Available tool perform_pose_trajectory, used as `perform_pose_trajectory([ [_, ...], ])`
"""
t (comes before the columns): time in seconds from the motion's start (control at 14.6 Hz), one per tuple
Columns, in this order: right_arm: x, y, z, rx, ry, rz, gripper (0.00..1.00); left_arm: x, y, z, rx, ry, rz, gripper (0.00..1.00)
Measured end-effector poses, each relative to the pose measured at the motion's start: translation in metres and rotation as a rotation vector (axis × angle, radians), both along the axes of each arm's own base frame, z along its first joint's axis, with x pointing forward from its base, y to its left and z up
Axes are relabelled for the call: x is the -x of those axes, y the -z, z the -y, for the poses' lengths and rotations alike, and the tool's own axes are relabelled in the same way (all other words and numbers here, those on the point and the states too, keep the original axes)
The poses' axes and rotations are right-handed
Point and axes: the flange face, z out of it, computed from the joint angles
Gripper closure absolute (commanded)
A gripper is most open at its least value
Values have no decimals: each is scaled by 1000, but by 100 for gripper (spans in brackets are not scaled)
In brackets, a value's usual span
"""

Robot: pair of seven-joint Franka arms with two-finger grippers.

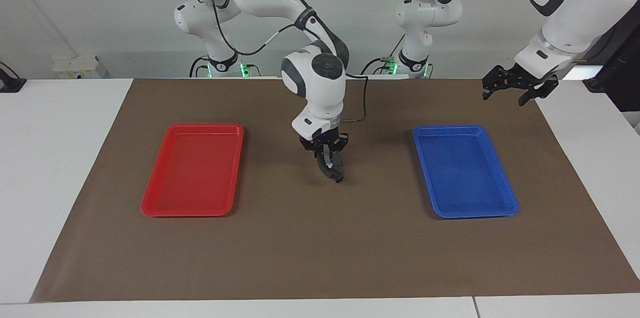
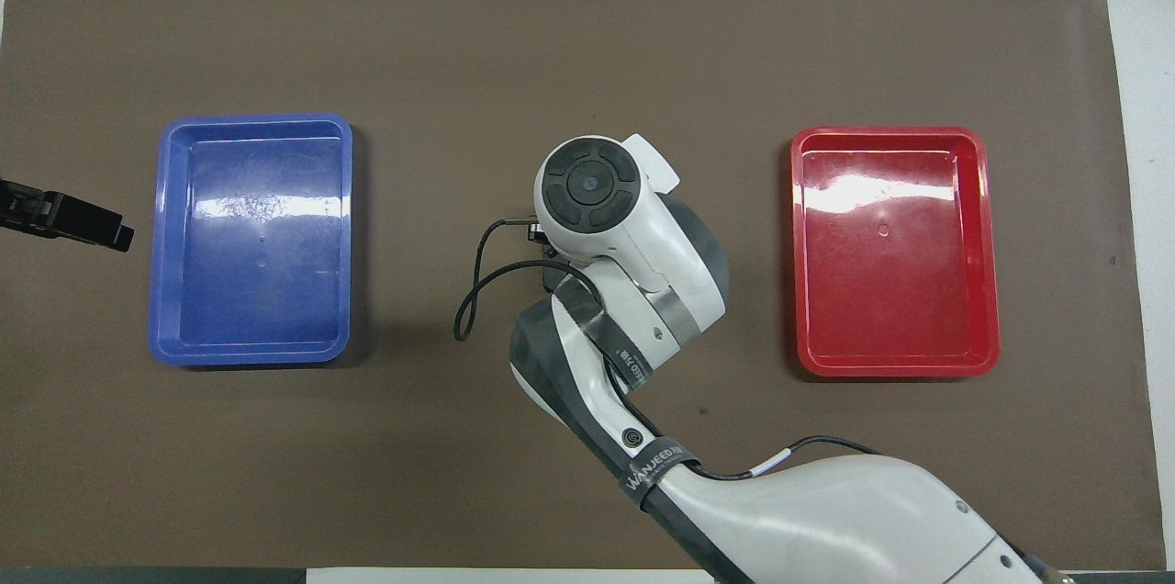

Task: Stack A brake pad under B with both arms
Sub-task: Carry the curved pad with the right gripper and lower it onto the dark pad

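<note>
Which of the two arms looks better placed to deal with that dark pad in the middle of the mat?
Right. The right tool is down at the mat's middle, gripping the dark brake pad between the two trays. The left tool hangs open in the air at the left arm's end of the table.

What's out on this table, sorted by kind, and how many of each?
Trays: 2, the red tray and the blue tray
Dark pad: 1 visible
Robot arms: 2, the right pincer at the pad, the left pincer waiting over the mat's edge
Brown mat: 1
Total: 6
</note>
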Motion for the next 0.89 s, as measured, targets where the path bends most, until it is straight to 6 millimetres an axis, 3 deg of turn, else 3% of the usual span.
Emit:
perform_pose_trajectory([
  [0.48,10,42,-19,-5,28,7,100,0,0,3,-3,-17,1,0],
  [0.89,14,56,-16,-11,27,15,100,5,-13,1,-22,-81,25,0],
])
